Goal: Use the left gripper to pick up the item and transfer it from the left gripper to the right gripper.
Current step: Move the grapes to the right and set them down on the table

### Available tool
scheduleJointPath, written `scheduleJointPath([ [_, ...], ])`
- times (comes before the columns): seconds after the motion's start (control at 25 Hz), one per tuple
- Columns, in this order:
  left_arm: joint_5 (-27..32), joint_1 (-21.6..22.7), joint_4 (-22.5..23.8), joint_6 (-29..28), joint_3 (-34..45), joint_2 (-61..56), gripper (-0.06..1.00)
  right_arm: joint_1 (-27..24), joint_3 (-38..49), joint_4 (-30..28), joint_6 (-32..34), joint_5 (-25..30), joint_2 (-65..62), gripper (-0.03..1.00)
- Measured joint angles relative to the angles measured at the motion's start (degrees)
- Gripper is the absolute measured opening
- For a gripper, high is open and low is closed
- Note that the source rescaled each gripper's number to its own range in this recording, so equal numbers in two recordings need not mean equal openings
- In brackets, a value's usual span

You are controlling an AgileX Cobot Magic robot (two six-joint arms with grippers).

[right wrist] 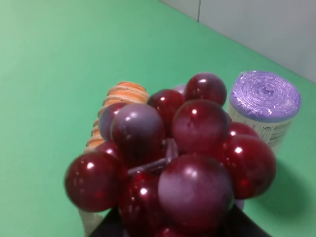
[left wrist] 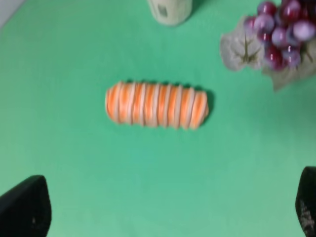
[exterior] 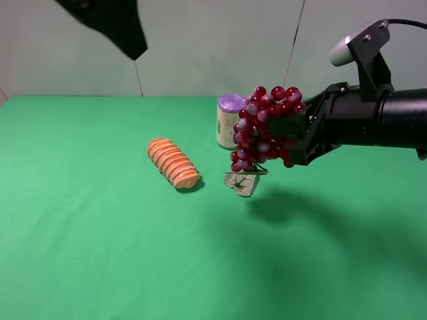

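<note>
The item, a bunch of dark red and purple grapes, hangs in the air above the green table, its pale leaves dangling just over the cloth. My right gripper reaches in from the right and is shut on the bunch; in the right wrist view the grapes fill the lower middle and hide the fingers almost wholly. My left gripper is raised at the upper left, away from the bunch. In its wrist view the left gripper is open and holds nothing, and the grapes show at one corner.
A ribbed orange roll lies on the green table left of the bunch. A purple-topped can stands upright just behind the grapes. A pale wall closes the back.
</note>
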Motion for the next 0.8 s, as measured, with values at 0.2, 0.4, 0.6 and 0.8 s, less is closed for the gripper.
scheduleJointPath([
  [0.2,0.0,0.0,0.2,-2.4,9.2,-8.3,1.0,0.0,0.0,0.0,0.0,0.0,0.0,0.05],
  [0.4,-0.9,0.0,1.8,-6.9,17.9,-17.3,1.0,0.0,0.0,0.0,0.0,0.0,0.0,0.05],
  [0.6,-1.9,0.0,5.8,-11.9,26.2,-27.8,1.0,0.0,0.0,0.0,0.0,0.0,0.0,0.05],
  [0.8,-1.9,0.0,6.9,-14.8,35.8,-39.3,1.0,0.0,0.0,0.0,0.0,0.0,0.0,0.05],
])
